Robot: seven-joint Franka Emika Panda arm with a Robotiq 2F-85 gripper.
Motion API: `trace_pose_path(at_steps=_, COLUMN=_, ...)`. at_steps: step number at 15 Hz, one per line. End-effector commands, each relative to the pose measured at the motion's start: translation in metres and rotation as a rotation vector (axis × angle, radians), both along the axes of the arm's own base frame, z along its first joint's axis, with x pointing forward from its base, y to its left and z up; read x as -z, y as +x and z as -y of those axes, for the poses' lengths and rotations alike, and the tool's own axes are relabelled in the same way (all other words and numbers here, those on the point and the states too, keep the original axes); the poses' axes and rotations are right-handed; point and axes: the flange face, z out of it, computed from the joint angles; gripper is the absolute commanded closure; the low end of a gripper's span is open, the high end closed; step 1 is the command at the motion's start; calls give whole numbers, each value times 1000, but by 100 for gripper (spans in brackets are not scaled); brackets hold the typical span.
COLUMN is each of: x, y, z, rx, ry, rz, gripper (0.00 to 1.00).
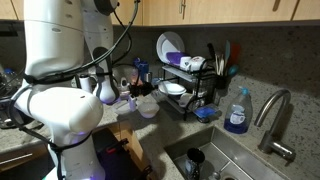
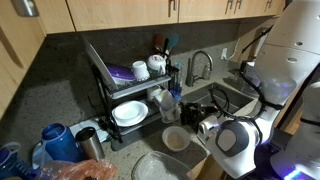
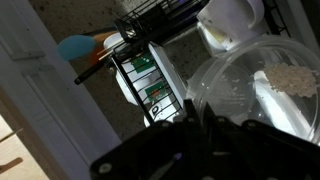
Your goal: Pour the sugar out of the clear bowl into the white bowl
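Hand (image 3: 200, 128) clamped narrow on the near rim of the clear bowl (image 3: 250, 100). The sugar (image 3: 290, 78) lies inside, at one side. The white bowl (image 3: 232, 22) sits just beyond. Arm folded low beside the sink (image 1: 235, 160).

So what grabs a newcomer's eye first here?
The bulky white robot arm fills the foreground in an exterior view. In the wrist view the hand grips the small clear see-through bowl, pale sugar inside, the round plain white bowl beyond it. A black wire dish rack stands behind, by the sink.
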Motion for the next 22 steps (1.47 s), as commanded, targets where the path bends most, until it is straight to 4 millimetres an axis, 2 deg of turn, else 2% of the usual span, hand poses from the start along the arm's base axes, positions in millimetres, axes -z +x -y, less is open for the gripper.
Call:
trace_pose_path(at_steps=1, x=-4, y=4, z=-2, rx=6, ry=-24, rz=22, gripper=98)
trace_pose_path(at_steps=22, x=-18, y=5, z=0, rx=21, ry=-48, rz=95, gripper=98)
